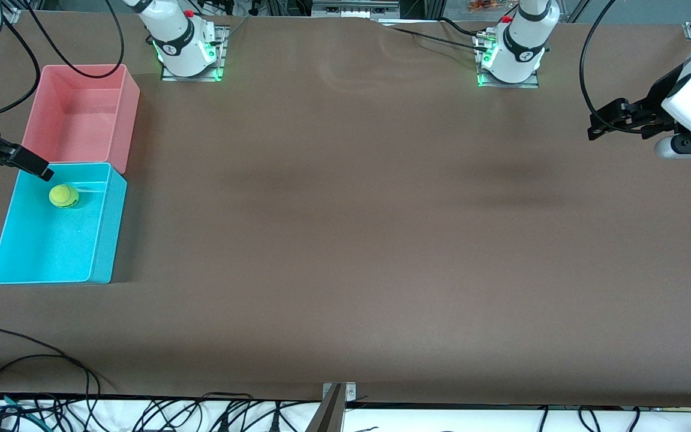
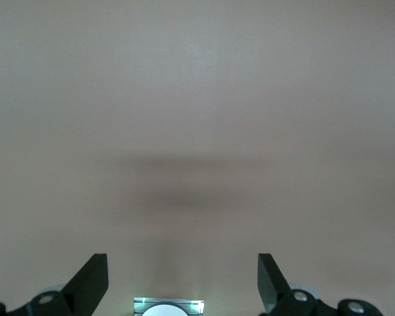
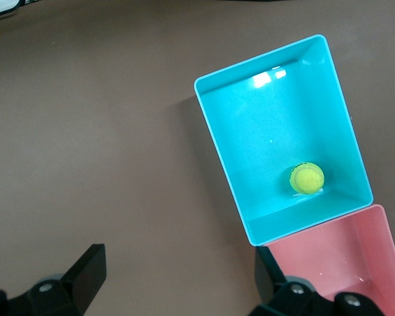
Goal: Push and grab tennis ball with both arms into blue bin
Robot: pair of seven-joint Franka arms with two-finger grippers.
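Yellow-green felt shows inside the blue bin (image 1: 57, 225): from the front view, the tennis ball (image 1: 64, 195) rests on the bin's floor, close to the wall that touches the pink bin (image 1: 81, 114), which stands farther from the camera. Both bins sit at the right arm's end of the brown tabletop (image 1: 351, 240). My right gripper (image 1: 18, 161) hangs over the corner where the two bins meet, high above the ball, its fingers spread and holding nothing; I judge that it hangs there because it has let the ball go, so the ball lies where the task wants it. My left gripper (image 1: 606, 123) waits over the left arm's end of the tabletop, well apart from the bins.

From the left wrist view, my left gripper (image 2: 183, 283) has its fingers (image 2: 92, 280) spread wide with only bare tabletop and a soft shadow between them, so this arm has nothing to push or hold.

From the right wrist view, my right gripper (image 3: 181, 280) looks down with its fingers (image 3: 89, 270) apart. The tennis ball (image 3: 307, 178) lies inside the blue bin (image 3: 217, 125), near the wall shared with the pink bin (image 3: 355, 257). A dark mark runs along the ball's edge, but I cannot read any lettering; neither bin shows writing.
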